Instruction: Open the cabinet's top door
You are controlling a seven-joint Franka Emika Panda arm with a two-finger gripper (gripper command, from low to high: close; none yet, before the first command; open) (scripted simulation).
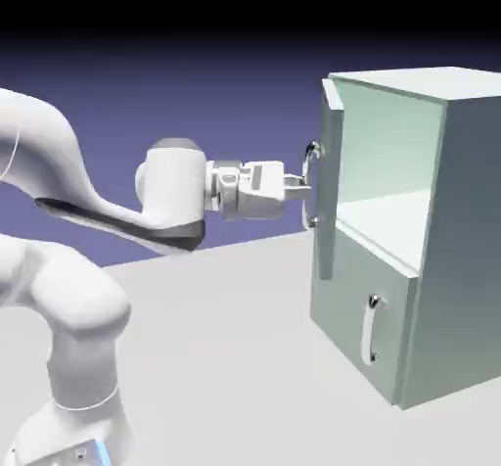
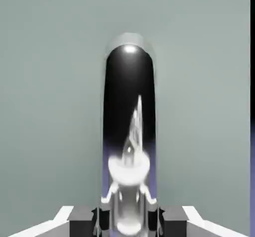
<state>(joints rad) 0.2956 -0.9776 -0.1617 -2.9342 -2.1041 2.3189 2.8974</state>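
From the side, the gripper [image 1: 301, 192] is clamping the long silver handle [image 1: 311, 165] of the top door [image 1: 333, 190], which is standing swung partly open from the cabinet [image 1: 460, 249] on the table [image 1: 225, 356]. Through the hand camera, the fingers [image 2: 102, 218] are pinching that shiny handle [image 2: 129, 131] narrowly against the pale door panel [image 2: 50, 106].

support: pale grey table [image 1: 225, 356] | on it: cabinet [image 1: 460, 258], the exterior view's right; robot base [image 1: 68, 435], the exterior view's left

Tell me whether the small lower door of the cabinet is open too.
No. In the exterior view the lower door sits flush and closed, while only the top door is swung out, held at its handle by the gripper.
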